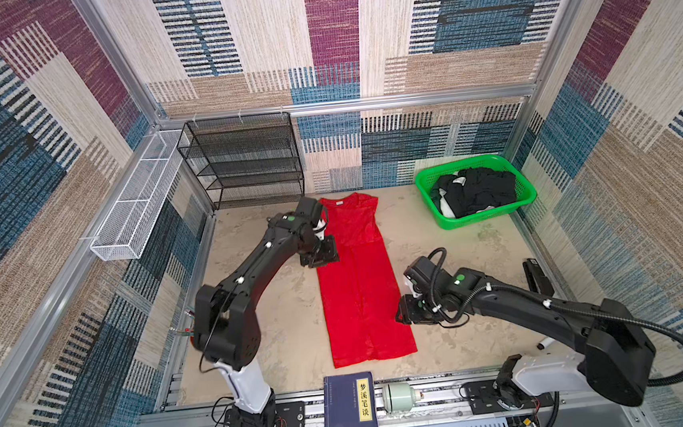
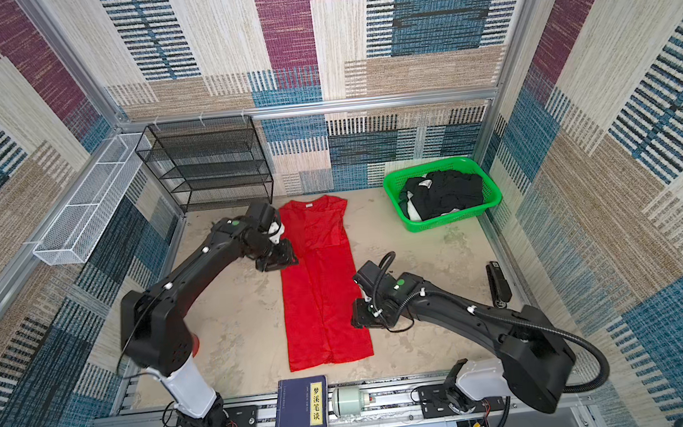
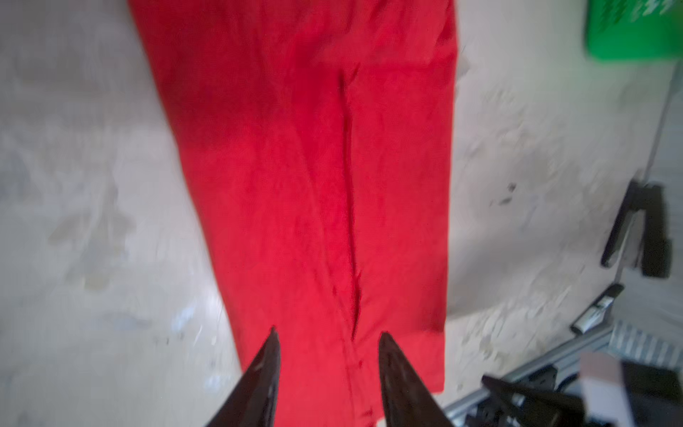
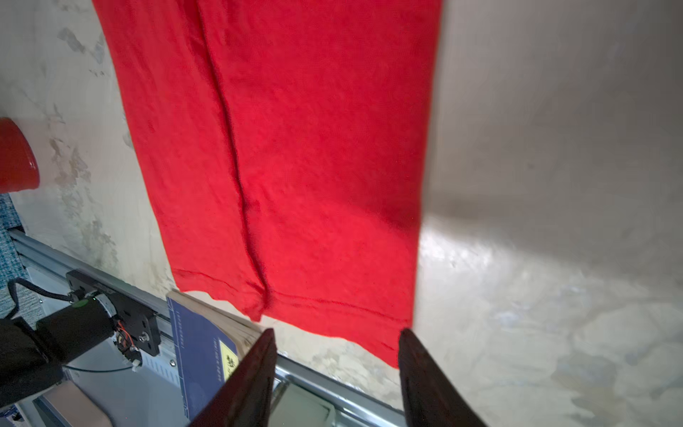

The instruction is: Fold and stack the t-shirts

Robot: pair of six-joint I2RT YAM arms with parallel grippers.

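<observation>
Left end effector (image 1: pixel 321 258): sits at the upper left edge of the red t-shirt (image 1: pixel 358 288), just below the folded-in sleeve, in both top views. From the left wrist, shows two dark fingertips (image 3: pixel 266 369) well apart above red cloth, with nothing between them. Looks partly open and empty; contact with the fabric impossible to tell through the blur.

Right end effector (image 1: pixel 402 315): rests low at the shirt's right edge, in the lower half, nearer the hem. From the right wrist, shows fingers (image 4: pixel 425 377) spread, with the hem corner just beyond one tip and no cloth pinched. Stands open, holding nothing.

Red t-shirt: lies flat on the tan surface (image 1: pixel 284 306) between the two arms, folded lengthwise into a long narrow strip. Has both sides turned in, meeting at a crease down the middle. Points collar and small white neck tag (image 1: pixel 339 201) toward the far wall, and hem toward the blue book (image 1: pixel 350 410) at the near edge.

Black t-shirts (image 1: pixel 475 191): lie heaped, with bits of white, inside the green basket (image 1: pixel 488 216) at the far right corner, well apart from the red one and from both end effectors.
</observation>
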